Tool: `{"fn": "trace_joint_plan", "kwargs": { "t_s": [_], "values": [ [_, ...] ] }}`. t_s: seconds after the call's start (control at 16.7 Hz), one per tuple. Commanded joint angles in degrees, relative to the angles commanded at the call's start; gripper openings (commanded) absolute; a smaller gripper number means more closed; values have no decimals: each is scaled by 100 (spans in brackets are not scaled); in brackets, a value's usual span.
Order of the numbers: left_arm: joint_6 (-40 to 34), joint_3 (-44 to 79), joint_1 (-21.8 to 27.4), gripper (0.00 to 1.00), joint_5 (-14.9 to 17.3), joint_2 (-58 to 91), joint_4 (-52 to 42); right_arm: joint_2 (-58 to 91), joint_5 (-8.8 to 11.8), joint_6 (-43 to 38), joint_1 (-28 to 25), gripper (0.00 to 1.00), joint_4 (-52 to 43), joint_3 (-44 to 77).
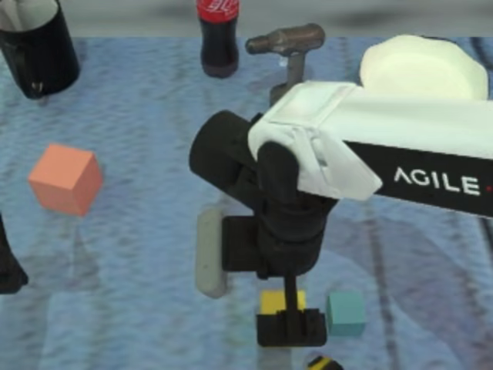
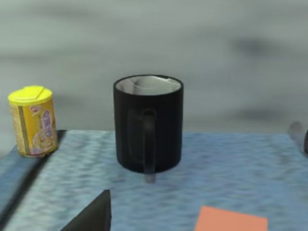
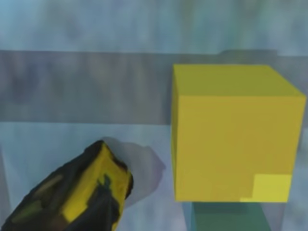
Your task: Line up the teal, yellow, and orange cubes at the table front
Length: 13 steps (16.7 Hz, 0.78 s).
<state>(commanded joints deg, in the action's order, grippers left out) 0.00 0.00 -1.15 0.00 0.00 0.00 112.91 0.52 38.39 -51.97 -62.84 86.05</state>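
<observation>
The right gripper (image 1: 291, 327) is down at the front edge of the table (image 1: 139, 254), just right of centre, pointing straight down at the yellow cube (image 1: 271, 301). Its dark fingers sit over the near half of that cube, but whether they are spread or pressed on it, I cannot tell from above, and the right wrist view shows no fingers at all. That wrist view gives the yellow cube (image 3: 233, 134) large and square-on, with a sliver of the teal cube (image 3: 226, 216) peeking out behind its lower edge. Top view again: the teal cube (image 1: 345, 313) sits just beside the yellow one on its right, a narrow gap between them, both near the front edge. A black-and-yellow object (image 1: 323, 363) pokes in at the very front edge. A grey bar (image 1: 209, 253) is part of the right arm. Over towards the left edge sits the orange cube (image 1: 65, 179), well apart from the other two. The left gripper (image 1: 9, 266) is parked at the left edge. At the back edge stand a black mug (image 1: 35, 50), a cola bottle (image 1: 219, 37), a drill (image 1: 286, 45) and a white plate (image 1: 420, 69).
</observation>
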Motion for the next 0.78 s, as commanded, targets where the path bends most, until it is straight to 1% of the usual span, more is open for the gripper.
{"fn": "trace_joint_plan", "kwargs": {
  "t_s": [0.18,0.36,0.54,0.78],
  "values": [
    [7,57,7,100,4,58,-40,-30,4,-15,47,100,56,-51],
    [72,581,44,100,20,590,-398,-509,47,-155,292,100,401,-385],
    [192,1585,88,100,25,1668,-1048,-1498,123,-455,779,100,1032,-1068],
    [415,3368,152,100,16,3883,-2217,-3439,238,-1072,1678,100,2103,-2434]
  ]
}}
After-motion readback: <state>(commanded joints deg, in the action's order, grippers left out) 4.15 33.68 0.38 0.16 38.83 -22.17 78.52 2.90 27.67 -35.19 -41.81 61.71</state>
